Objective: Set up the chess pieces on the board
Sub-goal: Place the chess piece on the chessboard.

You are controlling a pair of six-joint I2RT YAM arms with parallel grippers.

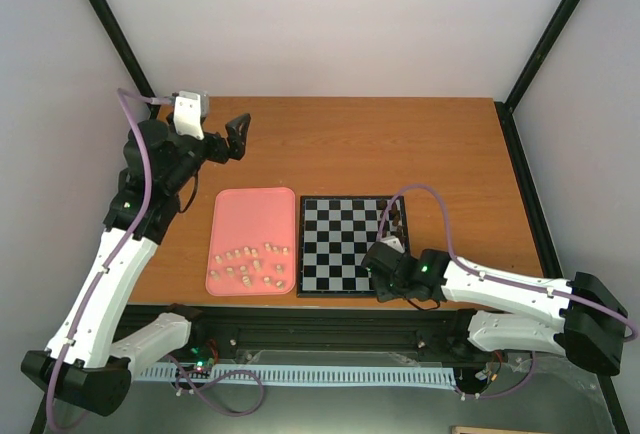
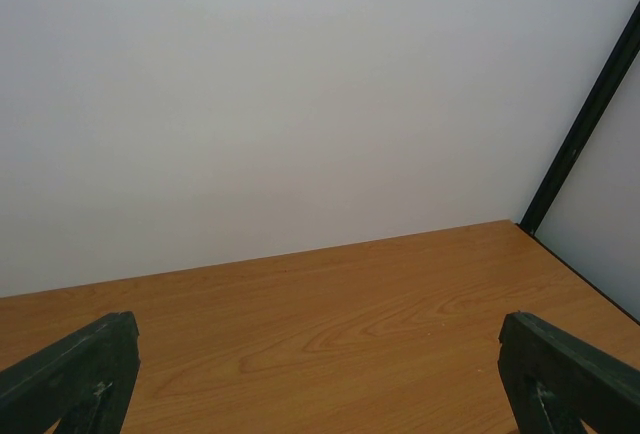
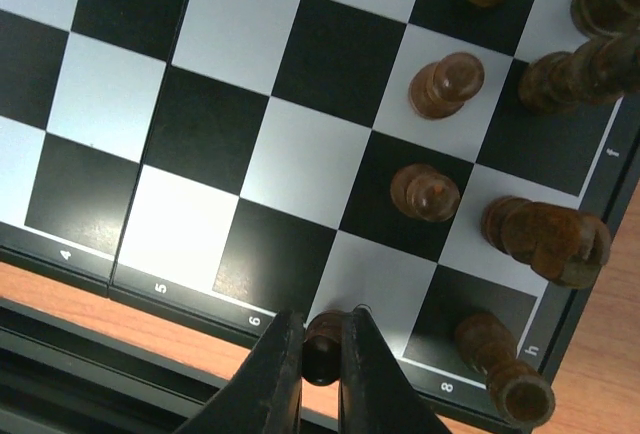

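The right gripper (image 3: 323,326) is clenched on a small dark brown pawn (image 3: 322,352) at the near border of the board (image 3: 215,124); more dark chessmen (image 3: 437,192), glossy and turned, stand along its right rim; the cream chessmen (image 1: 250,264) lie scattered in the pink tray (image 1: 250,214) just left of it. The left gripper (image 1: 237,137) hangs spread wide, holding nothing, above the far left of the wooden table (image 1: 400,144); white walls (image 2: 300,104) and black frame posts (image 2: 585,124) stand behind.

Soft, even light throughout, with only faint shadows on the bench (image 1: 420,144) beyond the board (image 1: 345,244). Close up, the board's pale squares glare white toward its near edge, and tall dark pieces (image 3: 545,239) at its right edge blur slightly.
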